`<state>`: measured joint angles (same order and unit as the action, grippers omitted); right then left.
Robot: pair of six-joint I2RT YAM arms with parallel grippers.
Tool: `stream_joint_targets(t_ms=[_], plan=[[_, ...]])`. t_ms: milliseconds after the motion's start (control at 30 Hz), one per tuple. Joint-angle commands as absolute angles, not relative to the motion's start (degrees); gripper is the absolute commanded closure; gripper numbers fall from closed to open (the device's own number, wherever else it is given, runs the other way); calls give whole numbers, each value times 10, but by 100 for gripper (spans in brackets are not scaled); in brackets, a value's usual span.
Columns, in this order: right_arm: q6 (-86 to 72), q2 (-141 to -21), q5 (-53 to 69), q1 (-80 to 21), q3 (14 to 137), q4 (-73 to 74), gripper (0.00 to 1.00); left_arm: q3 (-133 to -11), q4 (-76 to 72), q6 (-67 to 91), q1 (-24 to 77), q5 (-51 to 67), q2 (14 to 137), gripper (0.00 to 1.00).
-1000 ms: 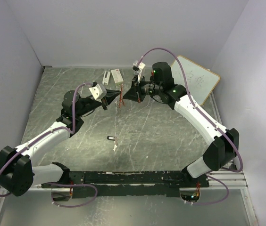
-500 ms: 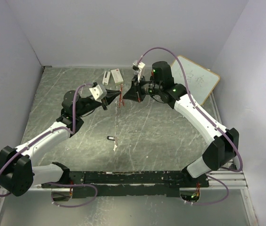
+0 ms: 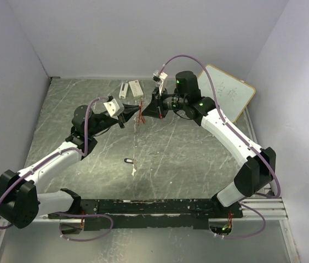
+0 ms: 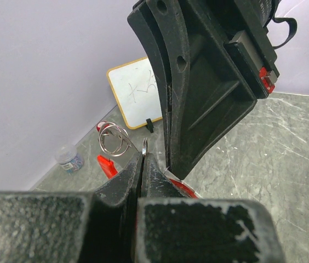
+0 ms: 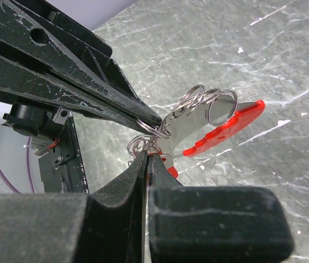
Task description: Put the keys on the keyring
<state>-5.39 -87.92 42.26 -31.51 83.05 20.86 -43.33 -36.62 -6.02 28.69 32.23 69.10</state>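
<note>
Two closed grippers meet at the keyring above mid-table; right arm slightly shifted

**Change since one second ago.** The right arm (image 3: 228, 134) has drawn its wrist housing a little leftward and toward the back wall, and its elbow has pulled in slightly from the right wall. The left arm (image 3: 50, 161) holds the same pose. The black key (image 3: 127, 160) lies where it lay.

**End effectors.** The left gripper (image 5: 155, 125) is closed, its tips pinching one silver ring of the keyring (image 5: 228, 127). The right gripper (image 5: 147, 158) has its jaws pressed together just under the tangle of wire loops. Whether wire or a key blade sits between them cannot be told.

**Task items.** The keyring hangs in the air between the two grippers, its red plastic piece slanting away from the coiled loops. The black key rests flat on the table (image 3: 187, 159), well below the grippers and just beside a white scrap (image 3: 134, 171). A red key cannot be picked out with certainty.

**Edges and room.** Both grippers work over the rear middle of the table, near two small white pieces (image 3: 130, 89) at the back edge. A whiteboard (image 3: 228, 92) leans in the right rear corner, close behind the right wrist. A small jar (image 4: 69, 158) stands by the wall. Bare table lies to the front and left.

**Pose.** Each arm reaches forward and inward, forearms angled toward centre, fingertips almost touching.
</note>
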Motion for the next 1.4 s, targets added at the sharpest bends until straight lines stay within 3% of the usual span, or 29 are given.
stream_joint_targets(t_ms=[0, 1367], plan=[[-65, -887, 436, -316, 837, 197, 100, -439, -391, -64, 284, 336, 679, 93], [-89, -900, 398, -315, 830, 208, 100, -431, -400, -65, 284, 326, 662, 93]])
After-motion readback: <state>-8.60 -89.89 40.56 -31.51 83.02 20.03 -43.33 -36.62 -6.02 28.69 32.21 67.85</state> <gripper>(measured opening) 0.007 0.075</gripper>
